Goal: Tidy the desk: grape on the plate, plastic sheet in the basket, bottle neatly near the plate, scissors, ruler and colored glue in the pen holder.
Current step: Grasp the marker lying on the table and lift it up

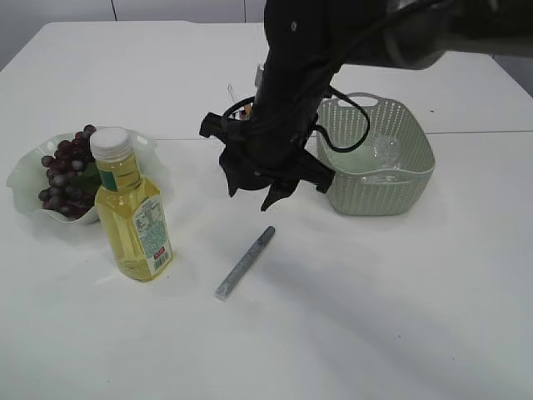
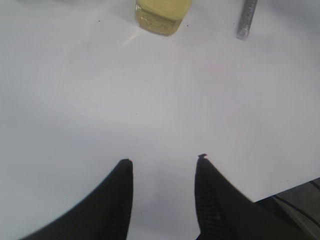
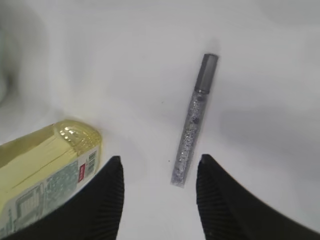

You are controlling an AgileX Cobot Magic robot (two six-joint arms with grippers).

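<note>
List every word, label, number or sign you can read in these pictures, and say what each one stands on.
None can be read.
Bottle: its label carries small print and a red mark, too small and blurred to read in the exterior and right wrist views.
Colored glue: no print visible.
Basket, plate, grapes: no text.
</note>
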